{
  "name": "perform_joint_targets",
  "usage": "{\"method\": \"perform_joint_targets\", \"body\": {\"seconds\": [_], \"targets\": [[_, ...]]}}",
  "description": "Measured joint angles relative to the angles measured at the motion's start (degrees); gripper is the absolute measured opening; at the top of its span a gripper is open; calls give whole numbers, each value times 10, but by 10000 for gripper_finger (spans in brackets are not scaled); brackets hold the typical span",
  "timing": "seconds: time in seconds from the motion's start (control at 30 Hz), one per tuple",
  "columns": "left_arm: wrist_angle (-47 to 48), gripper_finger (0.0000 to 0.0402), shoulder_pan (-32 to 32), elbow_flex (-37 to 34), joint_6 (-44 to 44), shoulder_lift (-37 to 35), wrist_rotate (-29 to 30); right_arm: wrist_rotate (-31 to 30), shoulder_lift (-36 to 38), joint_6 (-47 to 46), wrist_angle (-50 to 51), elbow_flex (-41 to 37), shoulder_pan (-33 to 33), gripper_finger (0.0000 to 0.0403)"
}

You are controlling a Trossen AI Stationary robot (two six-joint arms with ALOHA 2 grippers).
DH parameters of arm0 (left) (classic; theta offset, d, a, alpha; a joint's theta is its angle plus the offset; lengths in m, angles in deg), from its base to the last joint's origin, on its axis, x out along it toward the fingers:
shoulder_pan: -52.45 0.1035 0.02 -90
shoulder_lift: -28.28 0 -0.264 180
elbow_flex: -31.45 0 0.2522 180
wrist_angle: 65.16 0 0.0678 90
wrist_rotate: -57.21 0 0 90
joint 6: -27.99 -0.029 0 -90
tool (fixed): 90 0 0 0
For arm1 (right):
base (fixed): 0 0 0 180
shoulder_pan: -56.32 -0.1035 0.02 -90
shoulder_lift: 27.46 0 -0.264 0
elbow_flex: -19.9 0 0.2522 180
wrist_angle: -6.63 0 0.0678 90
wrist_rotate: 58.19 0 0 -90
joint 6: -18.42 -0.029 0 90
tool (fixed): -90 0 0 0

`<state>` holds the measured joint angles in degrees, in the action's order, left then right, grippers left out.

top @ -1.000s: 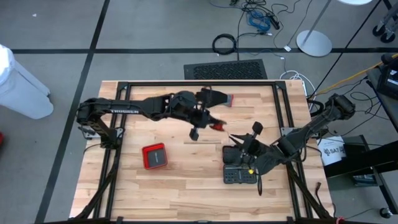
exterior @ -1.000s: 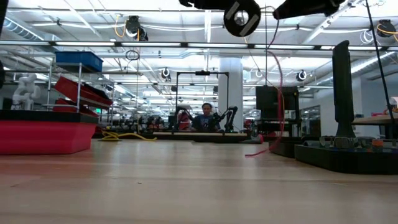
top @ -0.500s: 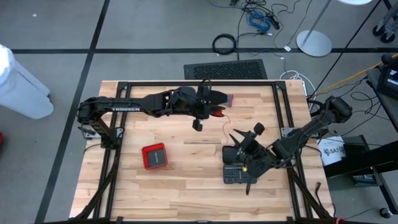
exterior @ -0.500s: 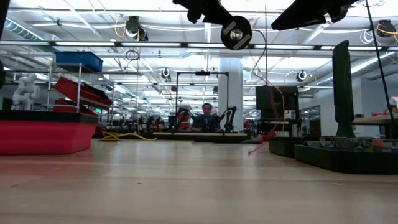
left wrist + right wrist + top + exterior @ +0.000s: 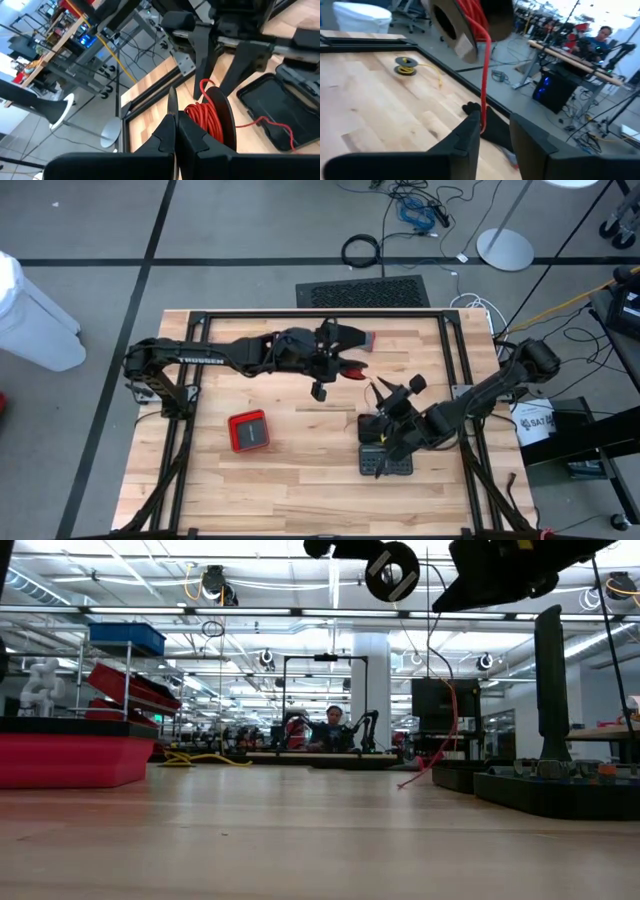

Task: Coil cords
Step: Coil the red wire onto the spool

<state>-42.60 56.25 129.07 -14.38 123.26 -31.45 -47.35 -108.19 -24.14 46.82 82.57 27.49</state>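
Observation:
A black spool (image 5: 214, 116) wound with red cord hangs high over the table's middle, with my left gripper (image 5: 176, 122) shut on it. It also shows in the low view (image 5: 392, 570). A red cord tail (image 5: 484, 75) drops from the spool, and its end lies on the table (image 5: 405, 783). My right gripper (image 5: 495, 119) is open, just right of the spool (image 5: 385, 395), with the hanging tail between its fingers. A small spool of yellow cord (image 5: 406, 66) lies flat on the wood. My left gripper pinches the thin black flange (image 5: 171, 102) at one side of the spool between its two fingers. The fingers come from the table's left, slanting a little downward. The spool is lifted clear, and its round face is turned to the near edge. My right gripper has the red tail running close along one finger (image 5: 470, 127); I cannot tell whether they touch.
A red box (image 5: 248, 430) sits left of centre. An open black case (image 5: 385, 452) lies under my right arm. A black glove with a red cuff (image 5: 352, 338) lies near the far edge. Black frame rails (image 5: 452, 360) border the wooden top.
My right gripper has sunk and turned toward the cord hanging below the spool. My left gripper has tipped, so the spool dipped and came back up. The red tail swung under it, with its end staying on the table.

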Motion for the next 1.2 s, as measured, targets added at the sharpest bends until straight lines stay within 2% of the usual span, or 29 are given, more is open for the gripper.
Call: {"method": "perform_joint_targets", "body": {"seconds": [0.3, 0.47, 0.7, 0.9, 1.0, 1.2], "targets": [[-25, 0, -2, 0, 7, 0, 0, -39, -44, -88, 44, 0, -9, 21], [-68, 0, -2, 0, 34, 0, -19, -68, -63, -115, 50, 0, -6, 1], [-114, 0, -2, 1, 60, 3, -27, -92, -64, -125, 55, 0, 4, 1], [-110, 0, 14, 1, 44, 3, -8, -36, -60, -153, 103, 0, -14, 2], [-110, 0, 21, 1, 47, 3, -12, -32, -59, -158, 107, 0, -34, 4], [-113, 0, 21, 1, 60, 4, -34, -34, -58, -168, 107, 0, -55, 56]]}}
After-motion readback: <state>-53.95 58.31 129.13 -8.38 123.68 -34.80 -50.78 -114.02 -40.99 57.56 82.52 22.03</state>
